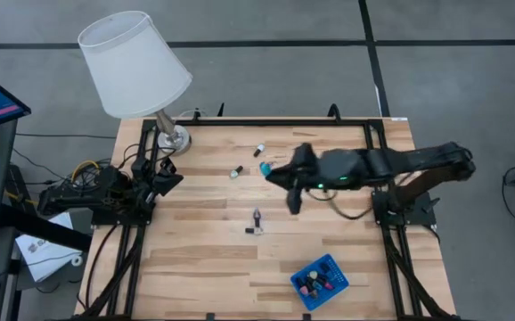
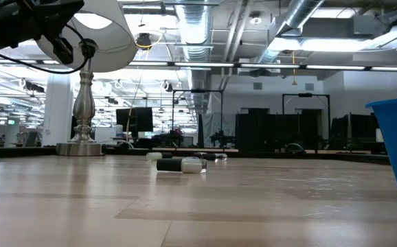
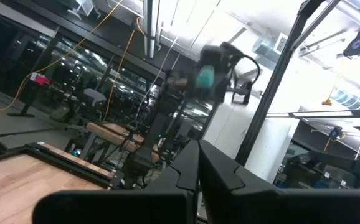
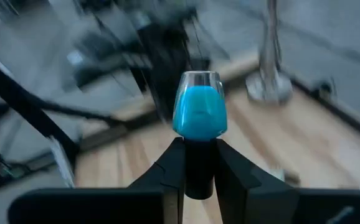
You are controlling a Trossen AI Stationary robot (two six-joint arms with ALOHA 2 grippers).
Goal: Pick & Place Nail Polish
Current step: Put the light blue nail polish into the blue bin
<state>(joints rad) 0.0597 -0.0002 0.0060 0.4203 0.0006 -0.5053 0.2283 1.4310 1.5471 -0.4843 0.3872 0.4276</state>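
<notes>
Right wrist view shows my right pincer (image 4: 198,163) gripping a blue nail polish bottle (image 4: 199,112) by its cap above the bench (image 1: 204,259); the left pincer's (image 1: 170,178) state I cannot tell.

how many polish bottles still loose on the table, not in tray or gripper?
4 visible: one at the far side, one nearer centre, two mid-table.

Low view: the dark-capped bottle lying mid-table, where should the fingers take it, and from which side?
Probably from straight above, fingers closing across its dark cap: the bottle lies flat on the bare table, length crosswise. The right gripper, raised over the table, holds a turquoise bottle by its cap likewise; the left gripper waits at the left edge.
</notes>
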